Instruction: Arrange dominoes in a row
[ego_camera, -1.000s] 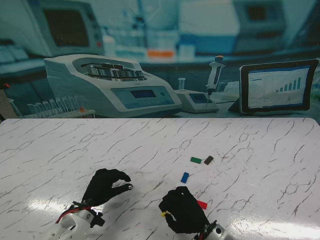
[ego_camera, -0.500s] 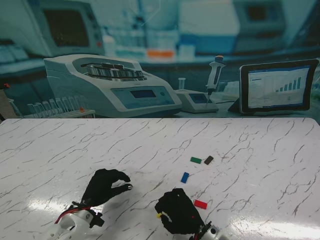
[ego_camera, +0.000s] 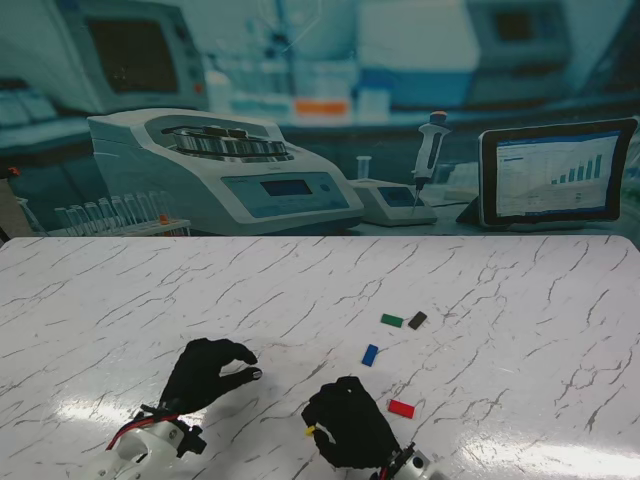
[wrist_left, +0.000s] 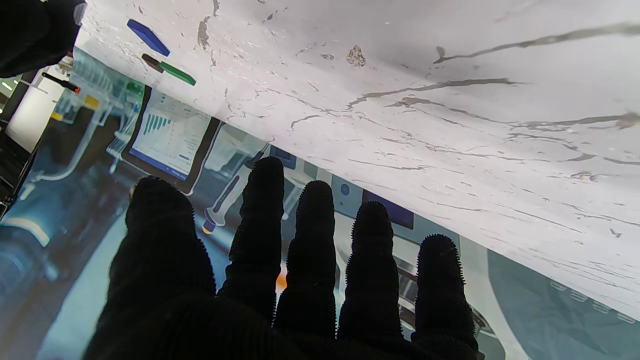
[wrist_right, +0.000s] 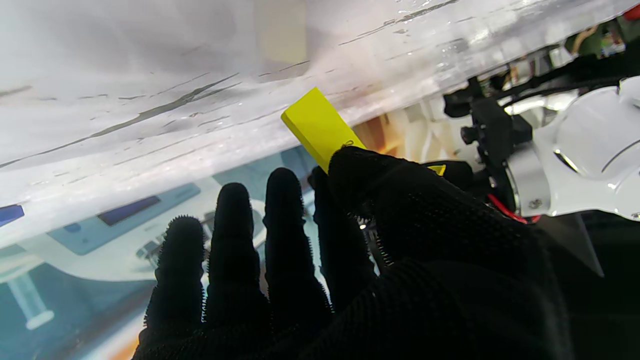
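My right hand (ego_camera: 347, 433), in a black glove, is shut on a yellow domino (wrist_right: 320, 128) pinched between thumb and index finger; in the stand view only its yellow tip (ego_camera: 311, 431) shows. A red domino (ego_camera: 401, 408) lies flat just right of that hand. Farther from me lie a blue domino (ego_camera: 370, 354), a green domino (ego_camera: 392, 320) and a dark brown domino (ego_camera: 417, 320). The blue domino (wrist_left: 148, 37), green domino (wrist_left: 177, 73) and brown domino (wrist_left: 151, 63) also show in the left wrist view. My left hand (ego_camera: 207, 372) hovers to the left, fingers curled and holding nothing.
The white marble-pattern table (ego_camera: 520, 300) runs to a printed lab backdrop (ego_camera: 300, 120) along its far edge. My left wrist mount (wrist_right: 570, 160) shows close beside the yellow domino in the right wrist view.
My right hand has slid left and nearer to me with the yellow domino, uncovering the whole red domino. The left hand has barely moved.
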